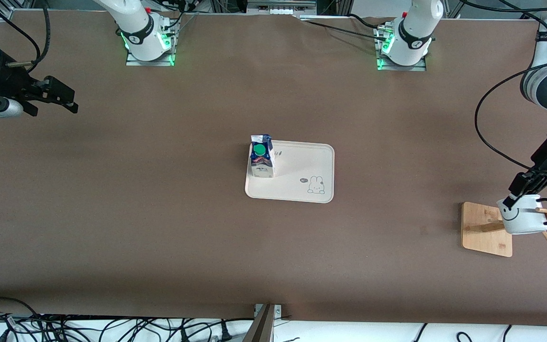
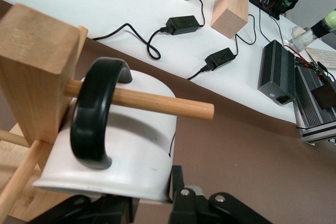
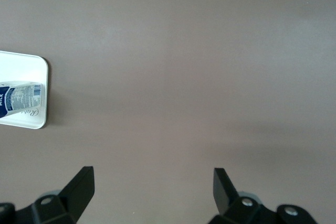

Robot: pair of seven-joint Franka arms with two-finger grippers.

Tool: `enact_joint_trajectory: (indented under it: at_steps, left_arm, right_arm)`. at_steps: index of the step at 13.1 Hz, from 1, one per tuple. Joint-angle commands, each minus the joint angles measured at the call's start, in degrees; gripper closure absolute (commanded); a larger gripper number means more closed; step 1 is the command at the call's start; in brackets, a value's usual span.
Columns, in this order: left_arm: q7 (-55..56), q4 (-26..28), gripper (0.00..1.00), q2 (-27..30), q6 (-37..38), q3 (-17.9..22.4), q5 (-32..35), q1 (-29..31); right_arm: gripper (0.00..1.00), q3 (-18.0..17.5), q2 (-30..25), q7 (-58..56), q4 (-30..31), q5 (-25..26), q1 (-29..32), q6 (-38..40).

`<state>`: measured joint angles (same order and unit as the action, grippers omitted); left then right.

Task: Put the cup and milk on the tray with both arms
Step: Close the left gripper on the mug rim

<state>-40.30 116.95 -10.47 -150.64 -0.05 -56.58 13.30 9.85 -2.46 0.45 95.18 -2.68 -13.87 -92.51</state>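
- Front view: my left end effector (image 1: 519, 194) is closing on the cup (image 1: 523, 216) rim; its handle (image 2: 94, 114) hangs on a rack peg (image 2: 157, 103) near the table's edge.
- My right end effector (image 1: 57, 97) waits, spread wide.

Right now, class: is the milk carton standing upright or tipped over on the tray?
Upright. The milk carton stands on its base at a corner of the tray, toward the right arm's end, its green cap on the gable slope.
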Motion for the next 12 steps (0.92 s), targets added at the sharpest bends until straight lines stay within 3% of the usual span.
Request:
enact_joint_trajectory:
  at_steps: [1,4,5,12]
  left_arm:
    - [-0.7,-1.3,0.75,-1.0,-0.2,-0.1,1.4,0.2]
    - [-0.5,-1.3,0.86,-0.9,0.2,0.0,1.5,0.2]
    - [-0.5,-1.3,0.94,-0.9,0.4,0.1,1.5,0.2]
    - [0.0,-1.4,0.99,1.0,5.6,-0.4,5.4,0.1]
  right_arm:
    - [0.00,0.1,0.1,-0.1,-0.6,0.5,-0.3,1.1]
    - [0.00,0.1,0.1,-0.1,-0.6,0.5,-0.2,1.1]
    - [0.00,0.1,0.1,-0.1,-0.6,0.4,-0.2,1.2]
    - [0.00,0.1,0.1,-0.1,-0.6,0.4,-0.2,1.2]
